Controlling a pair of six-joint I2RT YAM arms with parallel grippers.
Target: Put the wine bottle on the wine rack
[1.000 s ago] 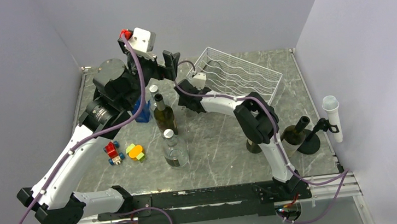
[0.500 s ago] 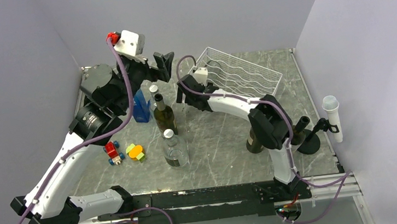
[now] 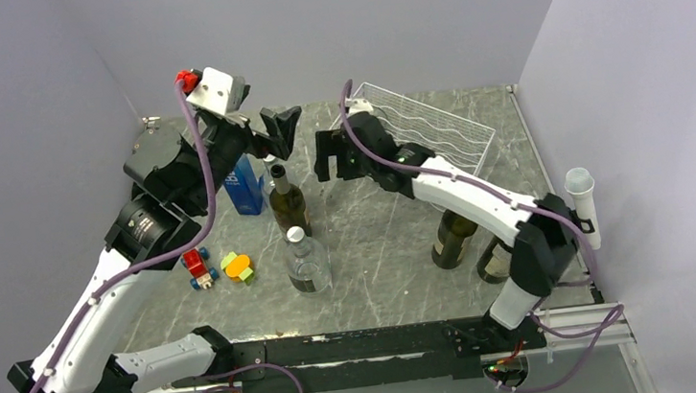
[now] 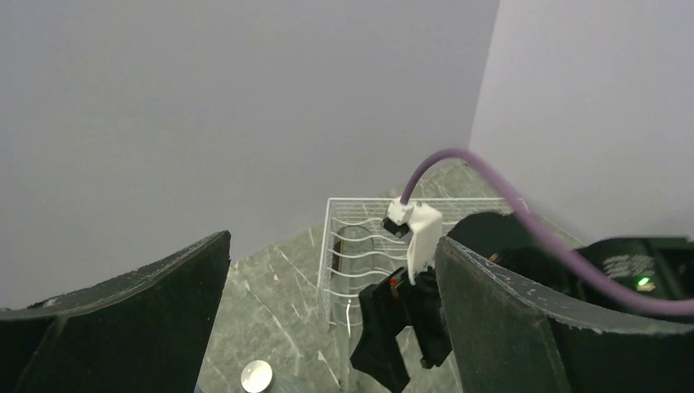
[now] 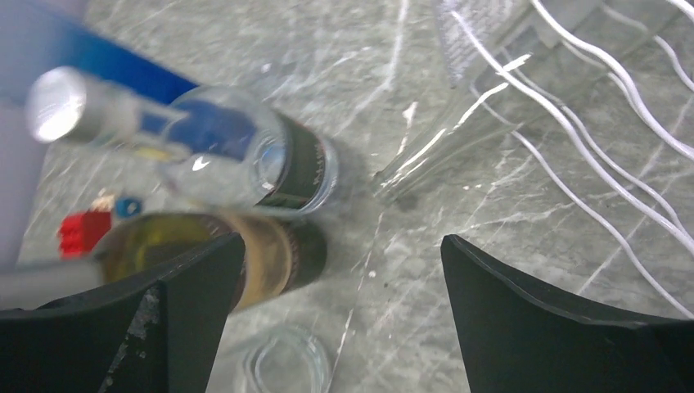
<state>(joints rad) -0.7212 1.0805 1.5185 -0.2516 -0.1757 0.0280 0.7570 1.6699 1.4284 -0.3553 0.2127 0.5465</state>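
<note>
A dark wine bottle (image 3: 288, 202) stands mid-table; it also shows in the right wrist view (image 5: 262, 258), blurred, by my left finger. The white wire wine rack (image 3: 434, 130) sits at the back right with nothing in it, and shows in the left wrist view (image 4: 360, 237) and the right wrist view (image 5: 589, 115). My right gripper (image 3: 330, 163) is open and empty, hovering between the bottles and the rack's left end. My left gripper (image 3: 282, 131) is open and empty, raised above and behind the bottles.
A clear bottle with a silver cap (image 3: 270, 162) stands behind the wine bottle and another clear bottle (image 3: 306, 260) in front. Two more dark bottles (image 3: 452, 237) stand at the right. A blue box (image 3: 245, 185), small toys (image 3: 201, 266) and a white tube (image 3: 582, 205) are nearby.
My left arm has drawn back to the left and higher. My right arm's elbow has swung right, uncovering the two dark bottles; its gripper stays near the rack's left end.
</note>
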